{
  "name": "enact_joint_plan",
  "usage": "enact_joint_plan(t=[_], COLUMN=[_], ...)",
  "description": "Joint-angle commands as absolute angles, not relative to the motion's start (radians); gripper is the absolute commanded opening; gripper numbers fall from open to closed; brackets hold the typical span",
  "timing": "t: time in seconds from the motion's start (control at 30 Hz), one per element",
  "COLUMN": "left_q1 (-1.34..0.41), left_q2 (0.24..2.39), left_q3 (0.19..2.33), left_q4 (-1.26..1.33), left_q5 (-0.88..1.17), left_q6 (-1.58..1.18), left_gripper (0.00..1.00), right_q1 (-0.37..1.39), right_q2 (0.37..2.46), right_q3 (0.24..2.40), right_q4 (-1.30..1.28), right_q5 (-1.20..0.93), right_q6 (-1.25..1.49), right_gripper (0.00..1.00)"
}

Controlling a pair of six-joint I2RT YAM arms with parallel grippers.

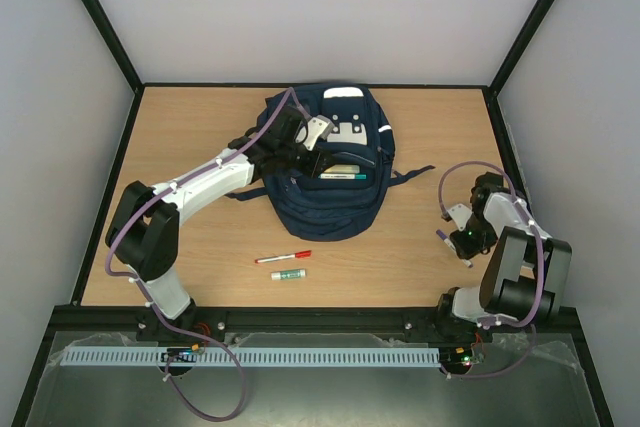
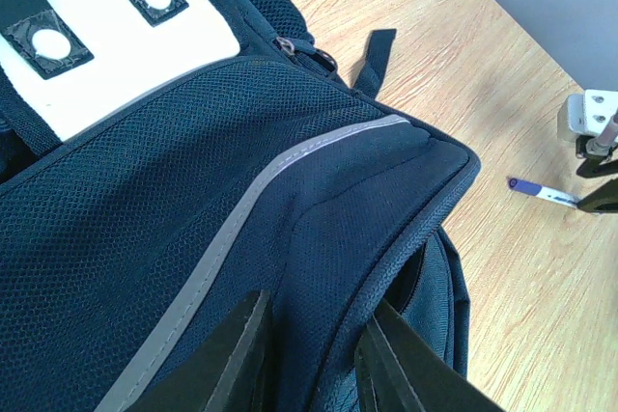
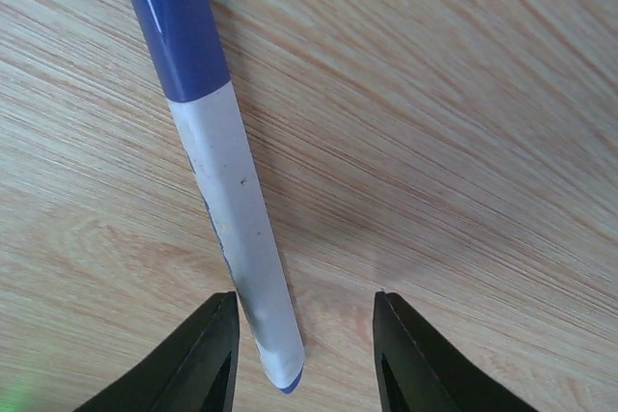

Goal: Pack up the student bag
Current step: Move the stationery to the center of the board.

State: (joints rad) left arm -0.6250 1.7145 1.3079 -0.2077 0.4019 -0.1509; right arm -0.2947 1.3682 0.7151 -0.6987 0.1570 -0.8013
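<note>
**Left gripper** (image 2: 319, 303): the jaws are narrowed onto a raised fold of navy fabric on the student bag (image 1: 330, 209). The fold fills the gap between both fingers (image 2: 241, 359). The bag lies flat on the table (image 1: 420, 277), directly under and around this gripper. A grey reflective strip (image 2: 241, 209) runs away from the fingertips. An open pocket holding flat items (image 1: 345, 172) sits just beside the gripper, on the right-arm side.

**Right gripper** (image 3: 304, 301): the jaws are spread apart and grip nothing. It points down at the table, well apart from the bag. A blue-and-white pen (image 3: 227, 200) lies on the wood with one end between the fingers.

**Other items:** a red pen (image 1: 283, 257) and a small white tube with a green end (image 1: 288, 274) lie between the left gripper and the arm bases, well apart from both grippers.
</note>
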Motion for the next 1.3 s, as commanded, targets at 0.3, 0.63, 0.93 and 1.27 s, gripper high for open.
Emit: enact_joint_plan(t=[0.3,0.63,0.93,1.27], left_q1=[-0.628,-0.629,-0.627,-0.629], left_q2=[1.720,1.724,1.732,1.732], left_q3=[1.338,1.339,1.342,1.342], left_q4=[-0.161,-0.161,-0.161,-0.167], left_q5=[0.446,0.449,0.452,0.452], left_q6=[-0.172,-0.173,-0.178,-0.176], left_gripper=[0.26,0.26,0.26,0.26], right_q1=[-0.313,-0.311,-0.149,0.098], right_q2=[1.459,1.518,1.493,1.470], right_q3=[0.717,0.784,0.804,0.764], right_q4=[-0.724,-0.778,-0.773,-0.740], right_q5=[0.132,0.029,-0.015,0.030], right_q6=[-0.752,-0.707,-0.662,-0.637], right_gripper=[0.20,0.08,0.07,0.07])
